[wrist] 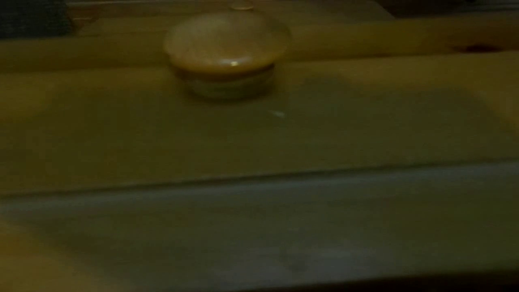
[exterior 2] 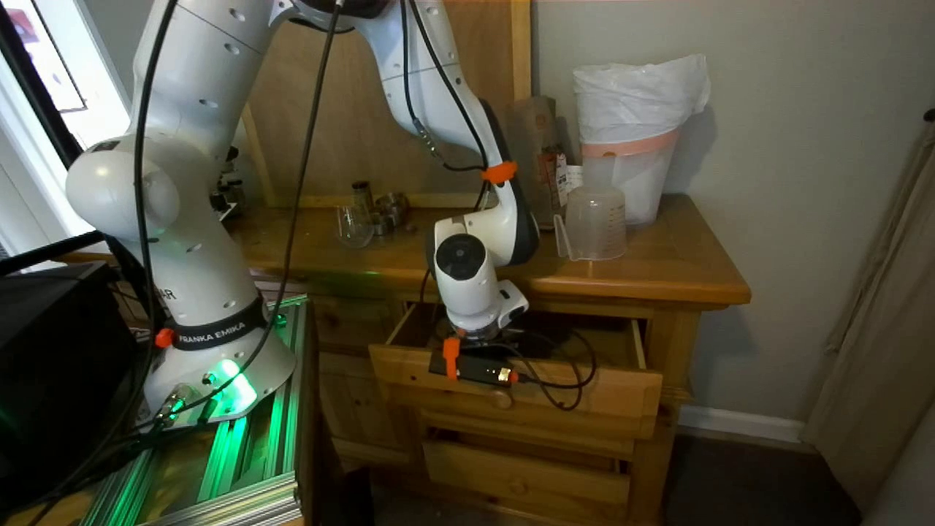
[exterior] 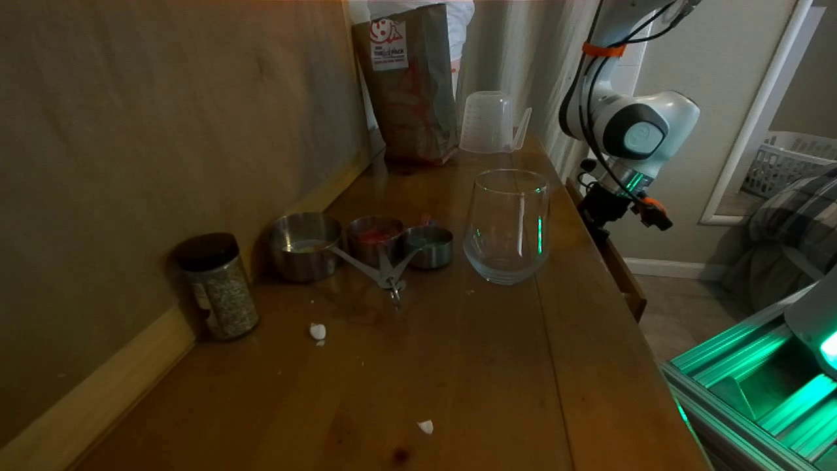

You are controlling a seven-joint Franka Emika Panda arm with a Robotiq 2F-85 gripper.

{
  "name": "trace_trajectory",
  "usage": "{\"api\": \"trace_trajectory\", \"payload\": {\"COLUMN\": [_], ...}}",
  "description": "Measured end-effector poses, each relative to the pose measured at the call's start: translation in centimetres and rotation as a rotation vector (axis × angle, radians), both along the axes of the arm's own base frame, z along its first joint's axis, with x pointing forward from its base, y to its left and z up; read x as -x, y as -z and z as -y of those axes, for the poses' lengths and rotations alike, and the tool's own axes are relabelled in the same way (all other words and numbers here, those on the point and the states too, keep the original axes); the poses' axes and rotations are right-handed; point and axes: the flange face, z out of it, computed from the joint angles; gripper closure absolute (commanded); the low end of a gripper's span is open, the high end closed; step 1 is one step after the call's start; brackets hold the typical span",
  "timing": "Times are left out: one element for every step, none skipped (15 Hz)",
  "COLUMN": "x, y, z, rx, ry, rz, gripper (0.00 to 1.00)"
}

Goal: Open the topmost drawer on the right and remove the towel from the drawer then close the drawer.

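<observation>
Nearest, the round wooden knob (wrist: 227, 44) is fixed to a drawer front in the wrist view; the topmost drawer (exterior 2: 613, 402) is already standing open, presumably giving me room. I'm holding the tool (exterior: 600, 212) low, apparently behind the drawer's front for reaching in; its fingertips aren't showing, so I can't tell how far it's opening or whether it's gripping anything. The towel isn't showing either, probably lying inside. Beyond, on the surface (exterior 2: 683, 252), a measuring jug (exterior 2: 595, 223) is standing near the edge, so lifting is calling for care.
</observation>
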Motion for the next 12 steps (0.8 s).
{"api": "trace_trajectory", "payload": {"x": [0.0, 0.0, 0.0, 0.0, 0.0, -0.1, 0.0, 0.0, 0.0, 0.0, 0.0, 0.0], "y": [0.3, 0.6, 1.0, 1.3, 1.5, 1.8, 2.0, 2.1, 2.1, 2.1, 2.1, 2.1], "z": [-0.2, -0.3, -0.4, -0.5, -0.6, -0.6, -0.6, -0.6, -0.6, -0.6, -0.6, -0.6], "rx": [-0.001, -0.001, 0.000, 0.000, 0.000, 0.000, 0.001, 0.003, 0.004, 0.004, 0.005, 0.005], "ry": [-0.004, -0.007, -0.010, -0.012, -0.014, -0.015, -0.016, -0.017, -0.016, -0.016, -0.017, -0.017], "rz": [-0.004, -0.010, -0.015, -0.018, -0.021, -0.024, -0.028, -0.030, -0.030, -0.030, -0.030, -0.030], "gripper": [0.00, 0.00, 0.00, 0.00, 0.25, 0.26, 0.34, 0.41, 0.50, 0.56, 0.62, 0.70]}}
